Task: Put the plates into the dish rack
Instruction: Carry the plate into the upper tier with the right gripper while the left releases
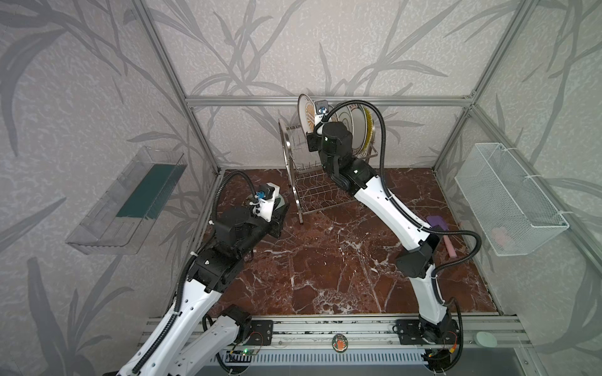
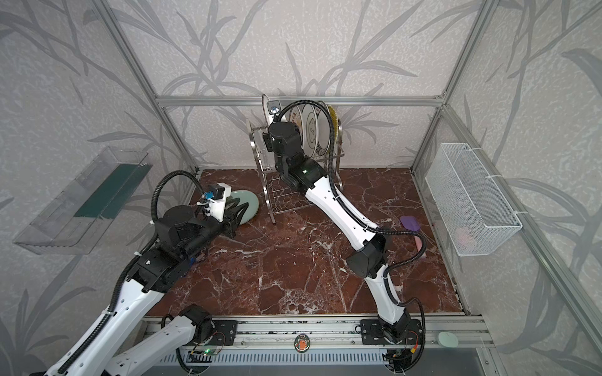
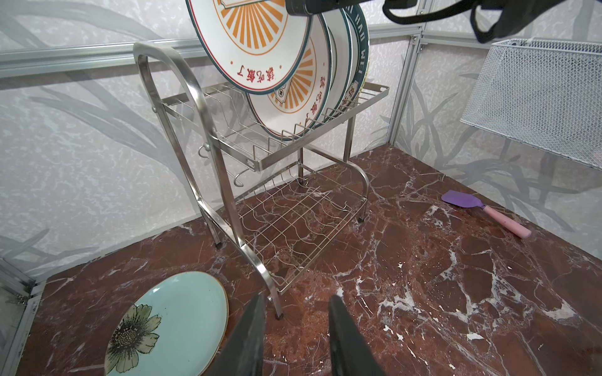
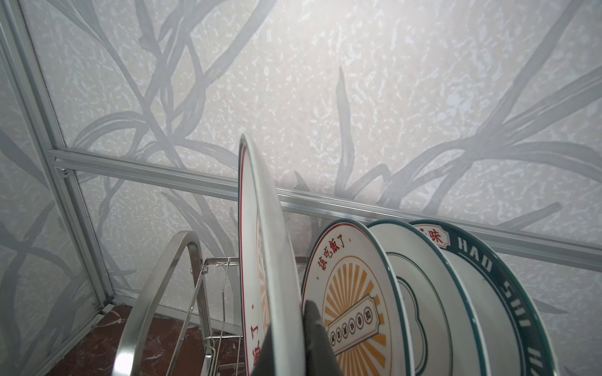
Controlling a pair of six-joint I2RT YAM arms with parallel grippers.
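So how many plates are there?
6. Four stand in the dish rack: sunburst plate, white outlined plate, green-rimmed plate, yellow ribbed plate. The right gripper holds a second sunburst plate above it. The celadon flower plate lies on the table.

rim of green-rimmed plate (image 4: 482, 260) — "HAO", 味 | racked sunburst plate (image 4: 345, 293) — 该吃饭了

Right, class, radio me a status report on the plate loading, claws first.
Right claw shut on sunburst plate, upright over dish rack, not seated. Left claw open, empty, near celadon plate flat on table. Slots below look clear.
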